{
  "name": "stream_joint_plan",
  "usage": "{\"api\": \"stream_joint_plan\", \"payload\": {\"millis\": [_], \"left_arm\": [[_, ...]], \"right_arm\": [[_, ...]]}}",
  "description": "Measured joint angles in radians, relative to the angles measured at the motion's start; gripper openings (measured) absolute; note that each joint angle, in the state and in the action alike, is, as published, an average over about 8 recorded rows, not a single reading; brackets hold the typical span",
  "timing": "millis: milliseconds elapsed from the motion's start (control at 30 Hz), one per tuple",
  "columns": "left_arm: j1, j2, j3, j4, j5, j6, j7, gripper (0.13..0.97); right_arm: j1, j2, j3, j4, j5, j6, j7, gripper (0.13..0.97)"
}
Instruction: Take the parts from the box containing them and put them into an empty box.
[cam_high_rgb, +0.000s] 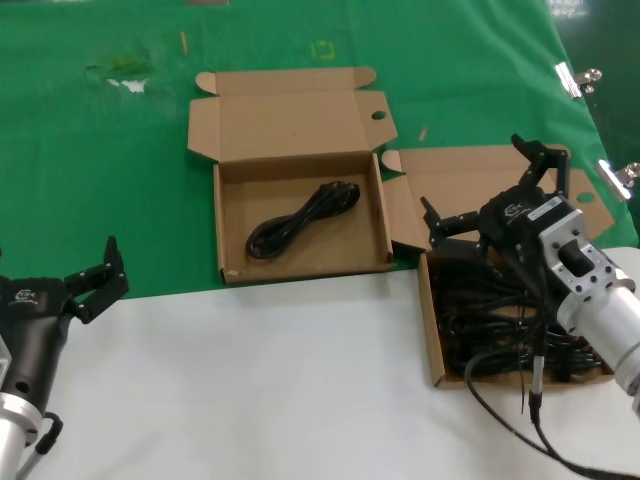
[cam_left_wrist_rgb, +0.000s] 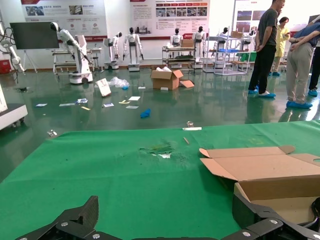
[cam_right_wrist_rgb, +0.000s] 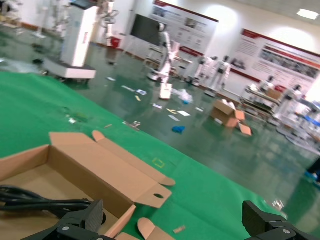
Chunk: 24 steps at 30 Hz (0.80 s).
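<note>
While your right gripper (cam_high_rgb: 487, 195) hangs with jaws spread wide and empty over the far edge of the right-hand box (cam_high_rgb: 431, 330), the black cables (cam_high_rgb: 500, 320) below it lie heaped and, as far as the dim pile shows, tangled, so one grasp may drag several out. One cable (cam_high_rgb: 300, 220) already lies in the left box (cam_high_rgb: 300, 262); your left gripper (cam_high_rgb: 92, 280) waits open, near left.
</note>
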Motion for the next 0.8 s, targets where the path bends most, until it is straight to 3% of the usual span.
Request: {"api": "stream_joint_plan", "payload": {"millis": [100, 800], "left_arm": [[0.0, 0.0, 0.0, 0.0, 0.0, 0.0, 0.0, 0.936], [0.0, 0.0, 0.0, 0.0, 0.0, 0.0, 0.0, 0.966]], "right_arm": [[-0.029, -0.012, 0.012, 0.019, 0.012, 0.03, 0.027, 0.966], [-0.204, -0.084, 0.087, 0.135, 0.082, 0.215, 0.189, 0.966]]}}
